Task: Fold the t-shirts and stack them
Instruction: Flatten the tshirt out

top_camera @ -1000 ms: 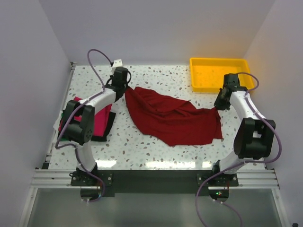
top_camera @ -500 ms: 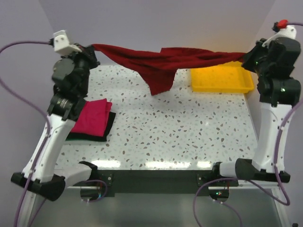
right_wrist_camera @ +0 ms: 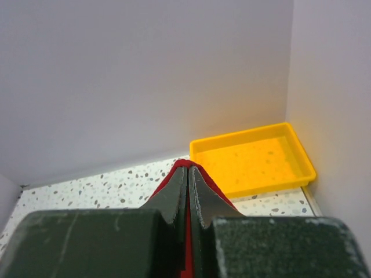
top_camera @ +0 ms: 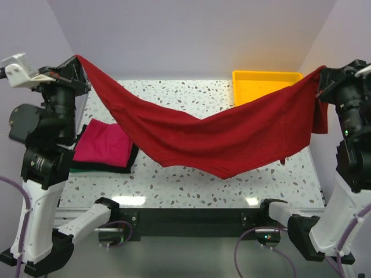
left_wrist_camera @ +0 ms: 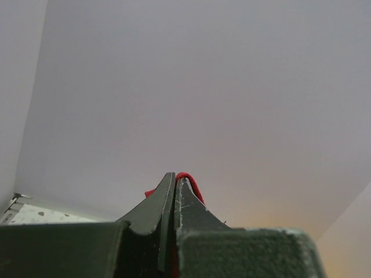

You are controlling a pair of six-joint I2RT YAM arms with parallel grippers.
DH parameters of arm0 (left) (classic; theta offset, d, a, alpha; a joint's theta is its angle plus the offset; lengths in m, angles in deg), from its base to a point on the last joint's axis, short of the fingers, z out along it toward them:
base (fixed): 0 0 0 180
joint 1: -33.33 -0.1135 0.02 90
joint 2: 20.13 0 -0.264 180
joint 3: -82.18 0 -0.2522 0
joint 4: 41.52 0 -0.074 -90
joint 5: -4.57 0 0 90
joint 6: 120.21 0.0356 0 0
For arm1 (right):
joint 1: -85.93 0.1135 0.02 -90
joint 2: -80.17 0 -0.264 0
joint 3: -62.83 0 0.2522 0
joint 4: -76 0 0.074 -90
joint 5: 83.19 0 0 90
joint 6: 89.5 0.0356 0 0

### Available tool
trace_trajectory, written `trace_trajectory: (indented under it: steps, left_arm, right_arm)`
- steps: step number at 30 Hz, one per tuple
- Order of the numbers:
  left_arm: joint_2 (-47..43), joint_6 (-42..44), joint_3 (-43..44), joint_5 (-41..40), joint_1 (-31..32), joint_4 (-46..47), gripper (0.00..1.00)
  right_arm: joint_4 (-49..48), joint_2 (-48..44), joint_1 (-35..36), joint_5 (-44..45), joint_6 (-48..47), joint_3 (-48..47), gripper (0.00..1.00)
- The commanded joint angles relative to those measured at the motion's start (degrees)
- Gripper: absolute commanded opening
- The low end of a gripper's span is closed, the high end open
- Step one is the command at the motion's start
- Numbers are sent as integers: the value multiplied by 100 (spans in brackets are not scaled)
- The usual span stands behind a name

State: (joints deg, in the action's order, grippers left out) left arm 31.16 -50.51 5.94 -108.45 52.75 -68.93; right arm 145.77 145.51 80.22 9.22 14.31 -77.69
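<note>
A dark crimson t-shirt [top_camera: 220, 136] hangs spread in the air between both raised arms, sagging in the middle just above the table. My left gripper [top_camera: 78, 58] is shut on its left corner, high at the far left; red cloth [left_wrist_camera: 188, 180] shows at its tips [left_wrist_camera: 175, 176]. My right gripper [top_camera: 320, 72] is shut on the right corner, high at the far right; red cloth [right_wrist_camera: 174, 175] wraps its tips [right_wrist_camera: 189, 167]. A folded magenta-pink t-shirt [top_camera: 104, 145] lies on a folded dark one [top_camera: 124, 167] at the table's left.
A yellow plastic tray [top_camera: 249, 87] sits at the back right corner, partly behind the hanging shirt; it also shows in the right wrist view [right_wrist_camera: 255, 159]. The speckled table [top_camera: 191, 185] has walls on three sides.
Both arms have come nearer and spread wider, still high. The crimson shirt, bunched and twisted half a second ago, now hangs opened out as a broad sheet.
</note>
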Motion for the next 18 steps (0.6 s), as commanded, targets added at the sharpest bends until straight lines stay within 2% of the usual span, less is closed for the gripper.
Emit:
trace_trajectory:
  steps: [1, 4, 8, 11, 13, 14, 16, 18]
  left_arm:
    - [853, 324, 114, -517, -26, 2, 0]
    - [1531, 491, 526, -598, -26, 29, 0]
    - [2953, 632, 1631, -494, -149, 160, 0]
    - [3834, 623, 2880, -177, -359, -110, 0]
    - [4378, 614, 3635, -27, -553, -461, 0]
    - [4512, 606, 4309, 78, -623, -568, 0]
    - [4610, 509, 4780, 254, -860, -726, 0]
    - [4400, 474, 4590, 316, -1045, -674, 0]
  right_arm:
    - [-467, 655, -35, -616, -62, 414, 0]
    - [-1028, 1119, -35, -1110, -36, 565, 0]
    - [-1426, 1972, -44, -1419, 131, 118, 0]
    - [-1347, 2719, -44, -1498, 184, -1153, 0]
    - [-1434, 2966, -44, -1630, 280, -1534, 0]
    - [-1496, 3080, -44, -1656, 324, -1719, 0]
    - [-1558, 3081, -52, -1683, 395, -1817, 0]
    - [-1532, 2889, -79, -1622, 395, -1678, 0]
